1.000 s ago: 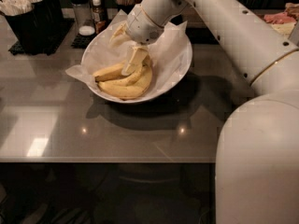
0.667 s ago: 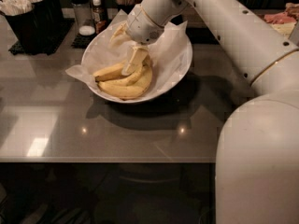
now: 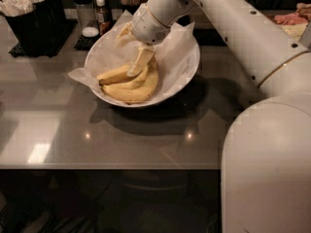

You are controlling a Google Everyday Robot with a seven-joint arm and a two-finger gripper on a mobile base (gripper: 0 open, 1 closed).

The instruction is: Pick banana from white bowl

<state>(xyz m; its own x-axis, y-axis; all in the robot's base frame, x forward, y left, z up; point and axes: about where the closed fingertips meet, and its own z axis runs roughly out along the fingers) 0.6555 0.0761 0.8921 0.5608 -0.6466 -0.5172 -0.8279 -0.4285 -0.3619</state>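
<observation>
Nothing had visibly shifted since a second before: the end effector (image 3: pixel 137 64) still reached down into the white bowl (image 3: pixel 193 68), its tip against the banana (image 3: pixel 115 75). It was partly open.

The banana lay in the left half of the bowl, its dark tip pointing left, lying behind two more bananas (image 3: pixel 135 90) that curved along the near side. That made three bananas in one bowl, all on a single crinkled sheet of white paper (image 3: pixel 180 50) whose corner hung over the left rim.

The bowl stood on the grey counter (image 3: pixel 97 140). Behind it were one black caddy (image 3: pixel 34 25) of white utensils, one glass shaker (image 3: pixel 85 13) and one small bottle (image 3: pixel 101 11). The white robot arm (image 3: pixel 233 25) came in from the right.
</observation>
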